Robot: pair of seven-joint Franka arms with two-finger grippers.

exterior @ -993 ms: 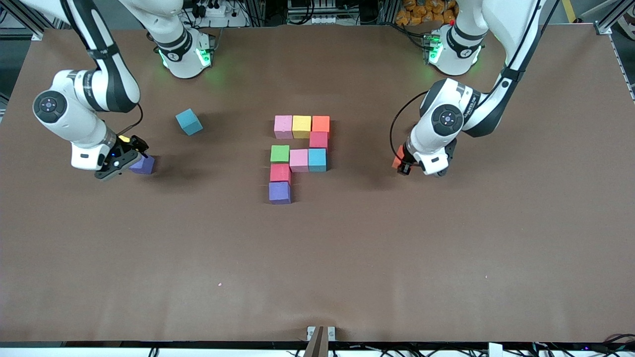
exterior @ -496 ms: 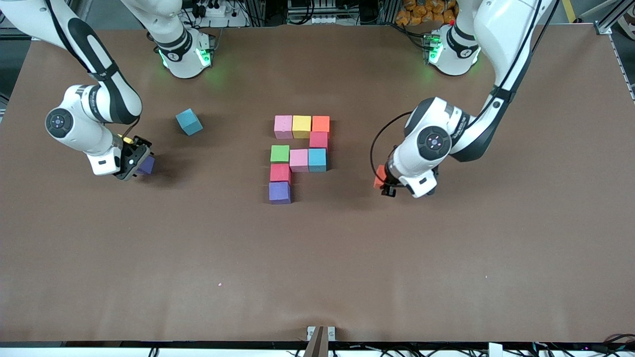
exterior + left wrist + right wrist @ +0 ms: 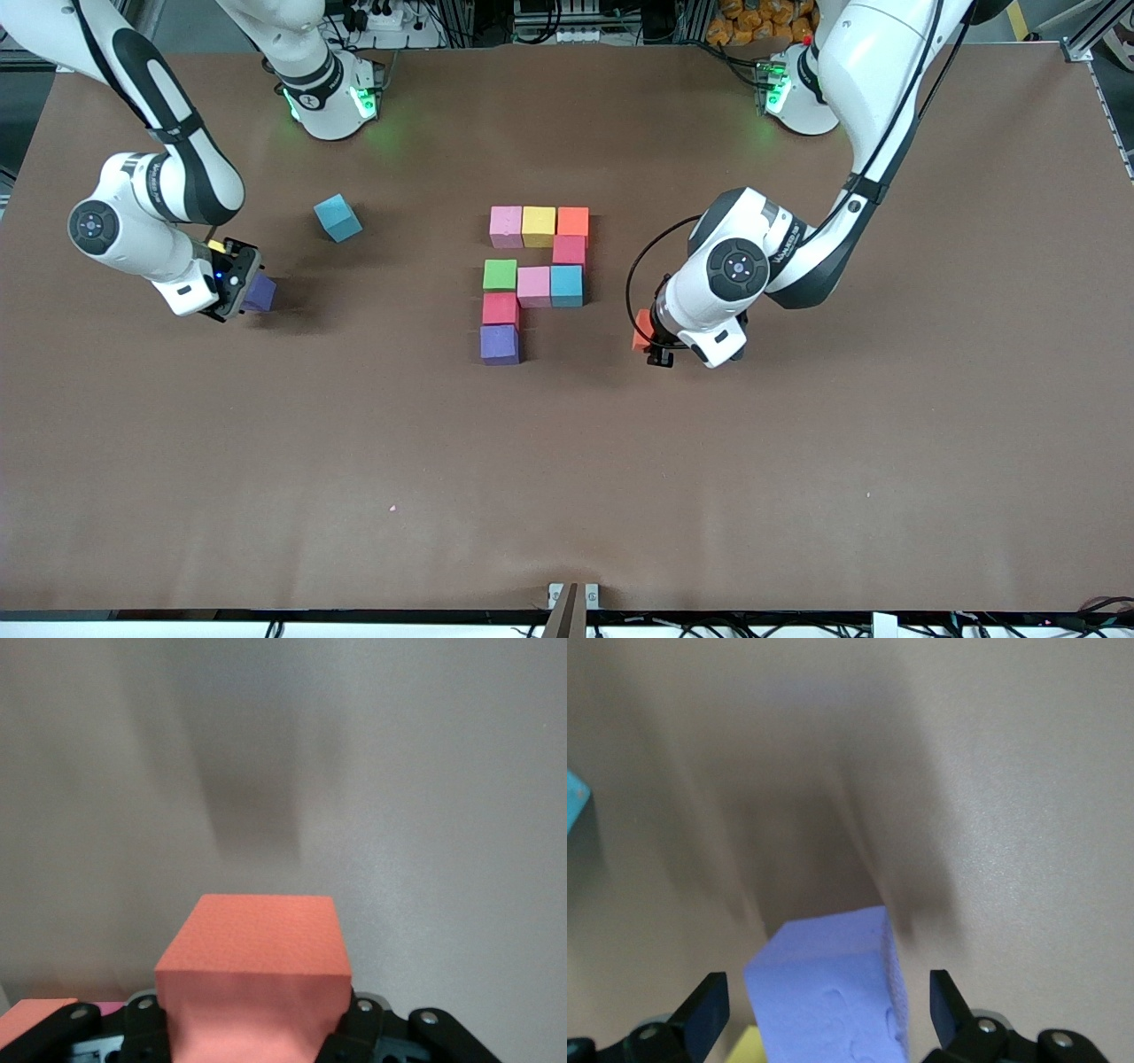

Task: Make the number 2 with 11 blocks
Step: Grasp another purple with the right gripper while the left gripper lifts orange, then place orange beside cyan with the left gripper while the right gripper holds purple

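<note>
While carried: an orange block is gripped by the left end effector, over bare table.
Gap in the number 2: beside the purple cube, toward the right arm's end.
Right end effector: spread wide around a loose purple block.

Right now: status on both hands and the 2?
Left hand shut on orange block, over bare table beside the number 2. Right hand open around purple block. Nine placed. Nothing in the way.

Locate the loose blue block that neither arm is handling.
In the front view the loose blue block lies toward the right arm's end, apart from the unfinished number 2.
</note>
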